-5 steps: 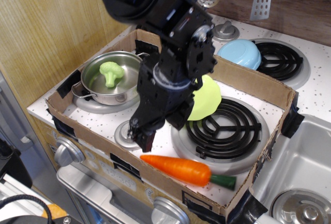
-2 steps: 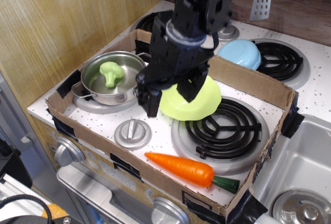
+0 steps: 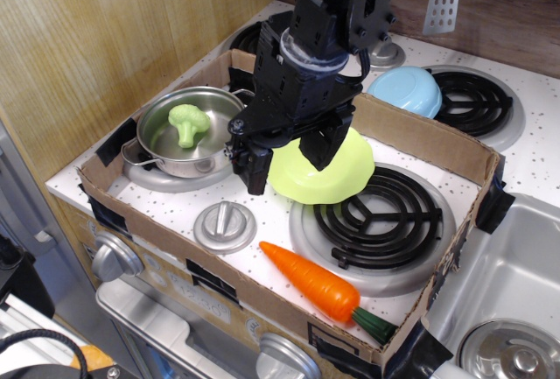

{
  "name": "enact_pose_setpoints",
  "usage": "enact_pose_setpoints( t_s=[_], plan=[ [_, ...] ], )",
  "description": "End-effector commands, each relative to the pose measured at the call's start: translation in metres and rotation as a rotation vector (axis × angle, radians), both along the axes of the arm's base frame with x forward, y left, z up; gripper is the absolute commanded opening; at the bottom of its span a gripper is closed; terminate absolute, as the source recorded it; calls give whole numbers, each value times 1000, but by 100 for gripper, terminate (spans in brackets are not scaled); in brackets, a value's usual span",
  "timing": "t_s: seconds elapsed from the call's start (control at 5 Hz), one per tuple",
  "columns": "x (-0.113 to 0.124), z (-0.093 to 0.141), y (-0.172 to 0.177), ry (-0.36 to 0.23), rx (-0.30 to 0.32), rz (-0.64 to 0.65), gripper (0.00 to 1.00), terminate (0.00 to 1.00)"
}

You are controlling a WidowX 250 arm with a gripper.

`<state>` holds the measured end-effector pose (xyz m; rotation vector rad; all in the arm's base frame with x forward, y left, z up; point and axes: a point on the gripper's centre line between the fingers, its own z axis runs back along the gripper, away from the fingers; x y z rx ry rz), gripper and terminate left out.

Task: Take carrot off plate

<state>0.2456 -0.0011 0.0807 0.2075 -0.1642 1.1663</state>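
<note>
Orange and glossy, the carrot (image 3: 311, 280) lies low in the frame just right of centre, on the speckled white tabletop (image 3: 175, 208) inside the cardboard tray (image 3: 420, 138), its pointed tip toward the left and its dark green stub toward the lower right corner by the tray's front wall; it overlaps the front edge of the coil burner (image 3: 378, 217) and is clear of the plate. Left of it sits a small round metal stove knob. Further up, at mid-frame, the lime-green plate (image 3: 337, 173) rests tilted at the burner's upper left edge, partly hidden by the black arm. The pincer (image 3: 289, 156) hangs over the plate's left part, its two dark fingers (image 3: 254, 164) spread apart with nothing between them. At the left, a steel pot (image 3: 157, 147) holds a light-green broccoli (image 3: 186, 123). Beyond the tray's back wall, toward the upper right, a light-blue bowl (image 3: 407, 92) sits beside another coil burner (image 3: 477, 103), with a spatula (image 3: 441, 10) hanging on the dark wall.
</note>
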Motion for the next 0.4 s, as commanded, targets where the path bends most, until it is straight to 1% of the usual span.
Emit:
enact_pose_setpoints(
  t_s=[0.0, 0.2],
  plan=[
    [10, 15, -3, -53, -5, 3, 100, 0],
    [10, 15, -3, -53, -5, 3, 100, 100]
  ],
)
